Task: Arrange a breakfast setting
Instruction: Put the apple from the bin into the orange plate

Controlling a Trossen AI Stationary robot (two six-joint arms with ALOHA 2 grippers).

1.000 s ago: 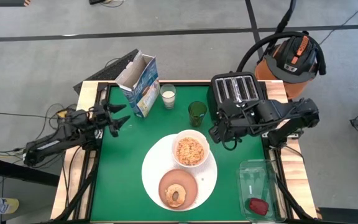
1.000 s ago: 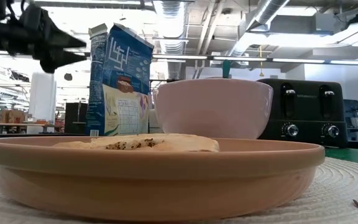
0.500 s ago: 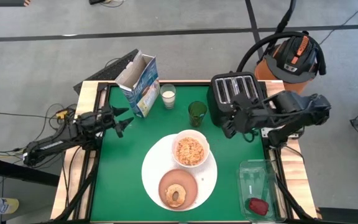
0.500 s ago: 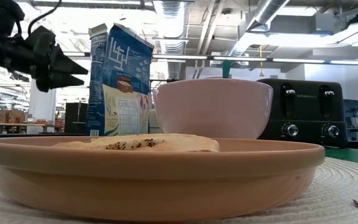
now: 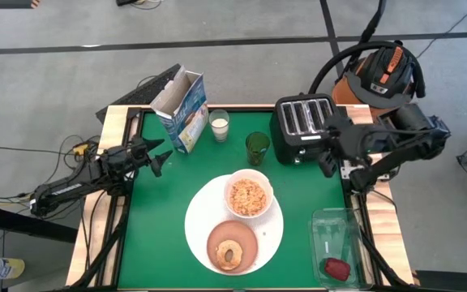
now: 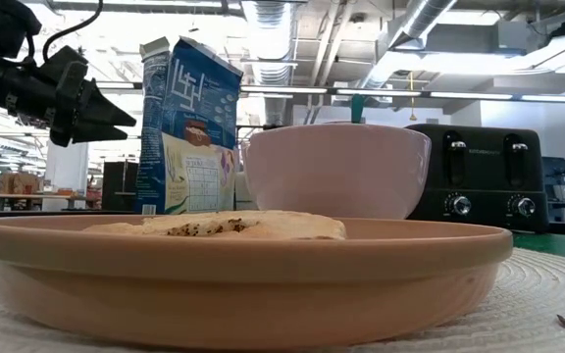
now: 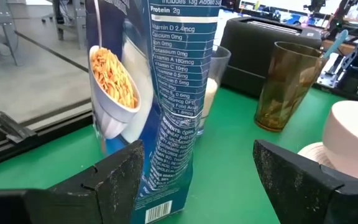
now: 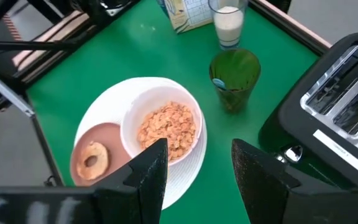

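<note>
Your green table (image 5: 156, 219) holds the setting's core – bowl (image 5: 249, 194) of cereal and pink plate (image 5: 232, 246) with bagel (image 5: 230, 255) on the big placemat (image 5: 199, 217). Cereal box (image 5: 182, 110) stands far left. Left gripper (image 5: 154, 154) empty, open beside it; right gripper (image 5: 328, 156) open, empty by the toaster (image 5: 305, 127). Utensil visible in the green cup – likely a spoon.

We are looking down past our open right gripper (image 8: 194, 171) at a bowl (image 8: 161, 129) of cereal and a bagel (image 8: 94, 159) sitting on a white placemat (image 8: 107, 106), beside a green cup (image 8: 234, 78) and toaster (image 8: 334, 118).
</note>
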